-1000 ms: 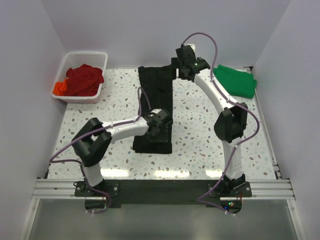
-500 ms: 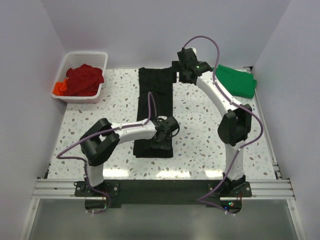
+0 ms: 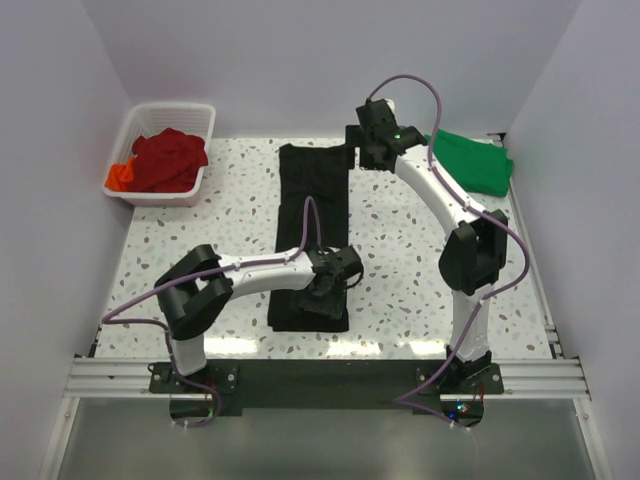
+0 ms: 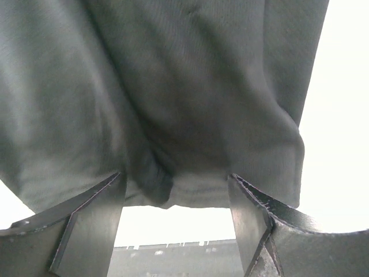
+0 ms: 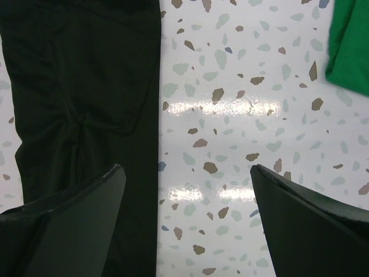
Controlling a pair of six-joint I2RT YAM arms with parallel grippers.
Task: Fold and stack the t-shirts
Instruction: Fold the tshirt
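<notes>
The black t-shirt (image 3: pixel 312 200) lies as a long narrow strip down the middle of the table, folded lengthwise. My left gripper (image 3: pixel 325 297) sits low at its near end. In the left wrist view its jaws stand wide open (image 4: pixel 176 187), and the shirt's hem (image 4: pixel 173 86) lies across the fingertips. My right gripper (image 3: pixel 365 155) hovers open at the strip's far right corner. Its left finger (image 5: pixel 86 208) is over the black shirt's edge (image 5: pixel 86 69) and its right one over bare table. The green t-shirt (image 3: pixel 478 162) lies folded at the far right.
A white slatted basket (image 3: pixel 170 106) at the far left holds the dark red t-shirt (image 3: pixel 168 158) and the orange one (image 3: pixel 120 177). A corner of the green shirt (image 5: pixel 349 46) shows in the right wrist view. White walls close in the speckled table.
My left gripper has moved rightward and nearer along the black shirt's near end, and the whole strip has slid a little toward the near edge. The right gripper has drawn slightly back.
</notes>
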